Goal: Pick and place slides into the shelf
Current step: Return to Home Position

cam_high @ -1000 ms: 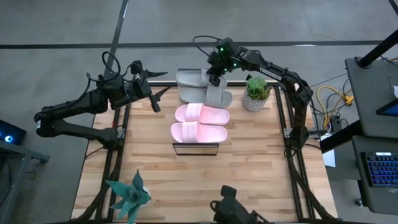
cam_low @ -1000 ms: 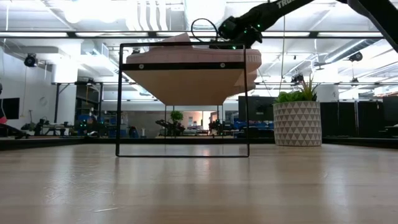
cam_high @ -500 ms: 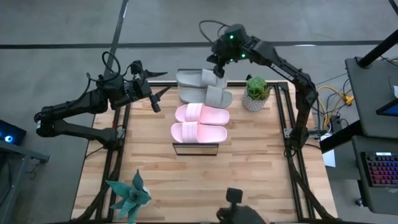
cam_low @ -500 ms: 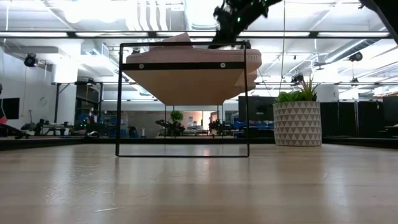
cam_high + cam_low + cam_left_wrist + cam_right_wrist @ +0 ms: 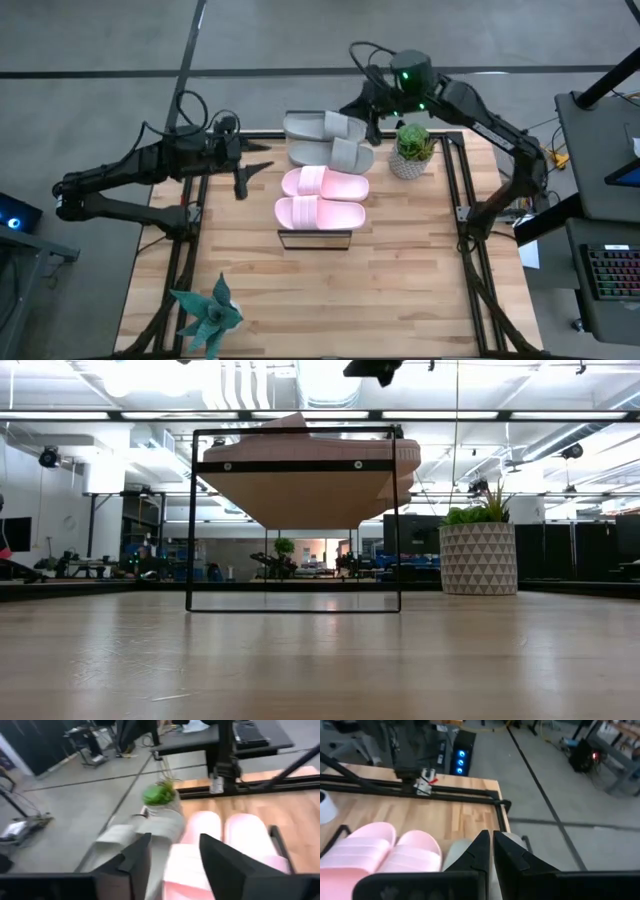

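1. The tabletop is pale butcher-block wood with black rails along both long sides. It is ringed by a grey concrete floor crossed with dark lines.
2. The shelf stands near the middle of the tabletop. In the low view its light plank sits raised on a thin black frame.
3. All four slides lie on top of the shelf in a row. The two pink slides are side by side at its near end, and the two grey slides are at its far end, one turned at a slight angle.
4. The right gripper hangs in the air just off the shelf's far right corner, beside the grey slides. Its fingers are pressed together with nothing between them.
5. The left gripper sits off the shelf's left side, near the tabletop's left rail. Its fingers are spread apart and empty.
6. A potted plant in a white patterned pot stands just right of the shelf's far end. A blue-green plant sits well apart from the shelf, toward the near left corner.
7. Beyond the shelf the low view looks into a large hall with a white ceiling, ducts, strip lights and dark benches. A desk with a keyboard stands to the right of the shelf, off the tabletop.
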Available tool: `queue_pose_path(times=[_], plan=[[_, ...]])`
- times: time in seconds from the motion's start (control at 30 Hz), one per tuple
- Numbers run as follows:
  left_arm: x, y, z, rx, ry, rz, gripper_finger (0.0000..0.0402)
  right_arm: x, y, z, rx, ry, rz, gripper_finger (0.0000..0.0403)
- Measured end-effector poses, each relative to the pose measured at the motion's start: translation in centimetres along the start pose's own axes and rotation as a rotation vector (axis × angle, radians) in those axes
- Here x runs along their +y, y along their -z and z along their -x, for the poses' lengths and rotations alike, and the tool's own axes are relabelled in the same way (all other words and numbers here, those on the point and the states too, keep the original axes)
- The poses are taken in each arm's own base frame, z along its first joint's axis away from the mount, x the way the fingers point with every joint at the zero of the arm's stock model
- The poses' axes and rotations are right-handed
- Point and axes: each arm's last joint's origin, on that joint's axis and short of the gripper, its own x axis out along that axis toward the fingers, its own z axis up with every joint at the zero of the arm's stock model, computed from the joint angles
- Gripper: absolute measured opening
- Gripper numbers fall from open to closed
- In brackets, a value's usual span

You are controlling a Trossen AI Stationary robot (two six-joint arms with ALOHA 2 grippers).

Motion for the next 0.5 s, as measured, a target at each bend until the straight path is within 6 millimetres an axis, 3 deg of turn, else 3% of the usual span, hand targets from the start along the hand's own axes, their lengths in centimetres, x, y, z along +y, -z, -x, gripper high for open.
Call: queue_pose_path(times=[0.13,0.3,0.5], plan=[[-1.2,2.0,0.4,-0.009,0.048,0.004,0.0097,1.9,1.4,0.4,-0.047,-0.012,0.036,0.0013],[-2.6,6.1,1.6,-0.069,0.069,0.059,0.0018,3.4,4.6,0.7,-0.075,-0.005,0.022,0.0013],[-3.8,10.7,2.9,-0.194,0.09,0.078,0.0006,4.7,8.0,0.6,-0.121,0.01,0.021,0.0013]])
